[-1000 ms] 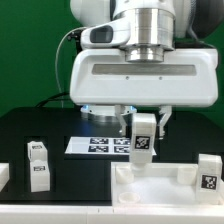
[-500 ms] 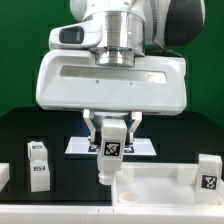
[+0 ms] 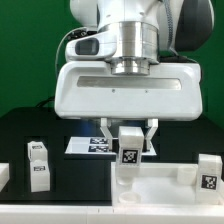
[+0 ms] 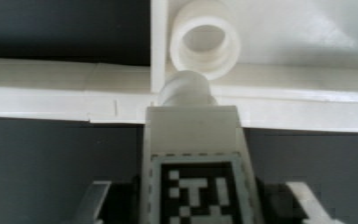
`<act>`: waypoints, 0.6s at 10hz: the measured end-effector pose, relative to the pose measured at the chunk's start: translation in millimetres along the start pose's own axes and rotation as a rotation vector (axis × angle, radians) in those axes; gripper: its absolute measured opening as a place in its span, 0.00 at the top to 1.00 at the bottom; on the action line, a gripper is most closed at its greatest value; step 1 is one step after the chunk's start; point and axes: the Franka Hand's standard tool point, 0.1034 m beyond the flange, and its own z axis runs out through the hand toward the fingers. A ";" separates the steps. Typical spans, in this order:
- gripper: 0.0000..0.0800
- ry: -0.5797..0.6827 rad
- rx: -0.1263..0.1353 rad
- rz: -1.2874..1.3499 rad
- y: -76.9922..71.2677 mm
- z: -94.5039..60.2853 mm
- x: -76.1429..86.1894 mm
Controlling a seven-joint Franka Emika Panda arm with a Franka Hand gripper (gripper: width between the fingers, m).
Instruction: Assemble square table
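My gripper (image 3: 130, 135) is shut on a white block leg (image 3: 130, 155) with a black-and-white tag, held upright over the near-left corner of the white square table top (image 3: 165, 188). In the wrist view the leg (image 4: 197, 140) fills the middle between my fingers (image 4: 101, 200), its rounded end pointing at a round socket (image 4: 206, 42) in the top's corner; whether they touch I cannot tell. Two more tagged legs (image 3: 38, 165) lie at the exterior view's left, and another (image 3: 208, 172) stands at the exterior view's right by the top's rim.
The marker board (image 3: 95, 146) lies flat on the black table behind the held leg. A small white piece (image 3: 4, 177) sits at the exterior view's left edge. A green wall stands behind the arm.
The arm swung to the exterior view's left with the leg, then back right; the leg now hangs over the top's near-left corner.
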 end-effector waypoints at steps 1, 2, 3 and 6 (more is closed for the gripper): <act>0.64 -0.004 0.000 -0.002 -1.3 3.8 -3.1; 0.64 -0.007 0.000 -0.003 -2.1 6.1 -4.8; 0.64 -0.009 -0.001 -0.005 -2.5 9.4 -7.0; 0.64 0.012 -0.009 -0.007 -1.8 10.7 -5.4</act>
